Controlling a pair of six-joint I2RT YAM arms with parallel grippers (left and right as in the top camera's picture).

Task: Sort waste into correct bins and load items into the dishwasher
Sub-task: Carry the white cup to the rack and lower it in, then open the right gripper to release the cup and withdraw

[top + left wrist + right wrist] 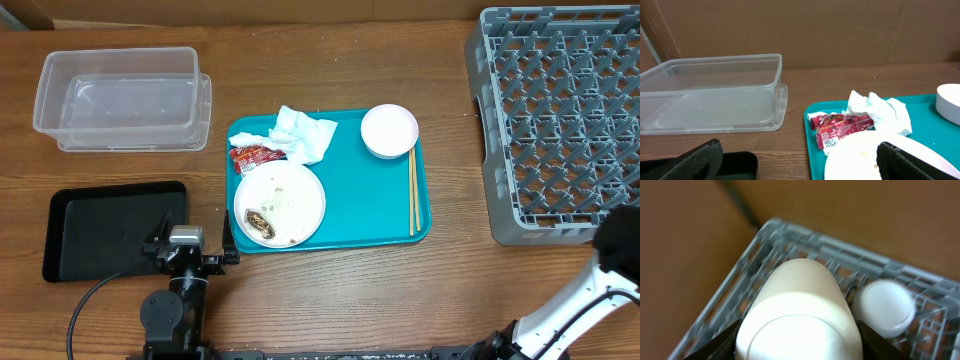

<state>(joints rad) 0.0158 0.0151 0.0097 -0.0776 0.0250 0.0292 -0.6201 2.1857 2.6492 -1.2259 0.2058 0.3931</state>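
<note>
Grips a white round cup (800, 300) in the right gripper (797, 347), clamped on its sides, above a corner of the grey plastic lattice dish rack (790, 250), seemingly for lowering into a cell. Holds the left gripper (800, 162) wide apart, empty, facing the small red wrapper (837, 127).

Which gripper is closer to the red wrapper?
Left. The left gripper is open beside the teal tray's near-left corner, with the red wrapper just beyond it. The right gripper holds a white cup at the dish rack's far corner.

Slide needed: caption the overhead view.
Teal tray with white round plate, crumpled white napkin, red wrapper, white bowl, wooden chopsticks; grey plastic dish rack alongside.
</note>
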